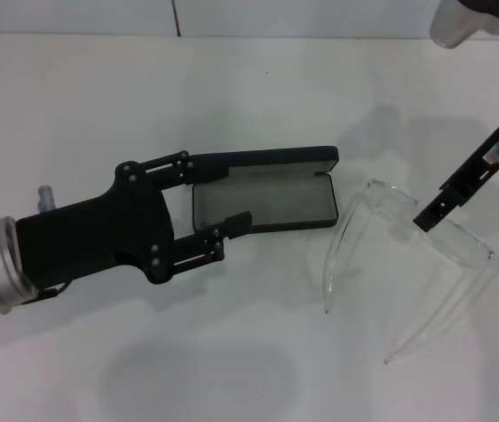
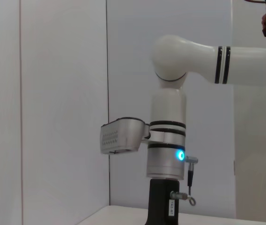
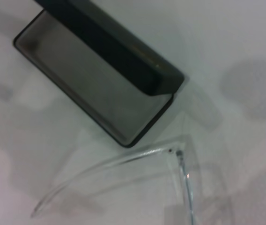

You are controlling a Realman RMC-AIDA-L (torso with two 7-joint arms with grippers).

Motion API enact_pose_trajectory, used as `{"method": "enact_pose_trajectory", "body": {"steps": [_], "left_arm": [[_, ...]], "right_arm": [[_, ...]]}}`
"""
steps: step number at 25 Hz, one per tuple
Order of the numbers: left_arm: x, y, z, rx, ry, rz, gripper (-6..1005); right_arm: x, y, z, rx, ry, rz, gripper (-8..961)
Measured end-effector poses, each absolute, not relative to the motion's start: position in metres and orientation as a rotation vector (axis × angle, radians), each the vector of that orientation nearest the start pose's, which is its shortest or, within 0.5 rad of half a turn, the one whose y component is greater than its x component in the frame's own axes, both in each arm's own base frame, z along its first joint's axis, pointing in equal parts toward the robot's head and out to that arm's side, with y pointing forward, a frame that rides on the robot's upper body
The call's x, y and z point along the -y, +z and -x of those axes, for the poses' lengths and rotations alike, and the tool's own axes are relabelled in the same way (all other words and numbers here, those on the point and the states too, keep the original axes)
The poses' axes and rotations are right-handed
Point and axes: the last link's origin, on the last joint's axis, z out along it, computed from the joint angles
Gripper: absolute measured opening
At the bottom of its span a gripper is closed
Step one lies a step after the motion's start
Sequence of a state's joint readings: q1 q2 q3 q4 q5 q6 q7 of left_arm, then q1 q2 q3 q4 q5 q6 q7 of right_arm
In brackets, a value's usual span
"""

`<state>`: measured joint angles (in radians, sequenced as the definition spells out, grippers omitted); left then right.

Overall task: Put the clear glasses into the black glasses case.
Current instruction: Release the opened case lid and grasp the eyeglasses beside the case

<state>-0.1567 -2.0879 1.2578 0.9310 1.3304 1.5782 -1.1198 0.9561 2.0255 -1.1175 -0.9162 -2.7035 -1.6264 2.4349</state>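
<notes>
From above, the white table (image 1: 258,97) carries everything: the left gripper (image 1: 217,198) reaches in high from the left side, its two black fingers spread apart over the near end of the black oblong hard-shell glasses case (image 1: 271,200), one finger above the raised lid and the other above the edge of the tray. The right gripper (image 1: 427,220) comes down from the far right corner onto the front of the clear wraparound plastic glasses (image 1: 425,255); whether its fingers are apart or closed there I cannot tell. The left wrist view shows none of this, only the right arm's white upright body against a pale wall. The right wrist view looks straight into the case (image 3: 100,93): open, grey lining bare, lid standing along the far side. The glasses (image 3: 137,173) lie on the table just beside the case's right end, lens away from the robot, both long arms pointing back toward it. The case's long axis runs left to right.
</notes>
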Motion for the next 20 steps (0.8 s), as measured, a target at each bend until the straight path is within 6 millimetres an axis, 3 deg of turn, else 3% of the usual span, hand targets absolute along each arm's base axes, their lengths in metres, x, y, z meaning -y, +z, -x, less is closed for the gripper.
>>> {"method": "enact_pose_trajectory", "body": {"steps": [8,18,20], "left_arm": [[-0.263,-0.002,0.234,0.146,-1.065,2.608,584],[-0.264,-0.002,0.234,0.145,-1.063,2.608,571],[-0.264,-0.002,0.234,0.145,-1.062,2.606,569]], "right_arm": [[-0.409,-0.006,-0.169,-0.980,-0.609,2.653,710],[-0.409,-0.014,-0.171,-0.961,-0.656,2.660,707],[-0.410,-0.014,-0.171,-0.948,-0.659,2.657,628]]}}
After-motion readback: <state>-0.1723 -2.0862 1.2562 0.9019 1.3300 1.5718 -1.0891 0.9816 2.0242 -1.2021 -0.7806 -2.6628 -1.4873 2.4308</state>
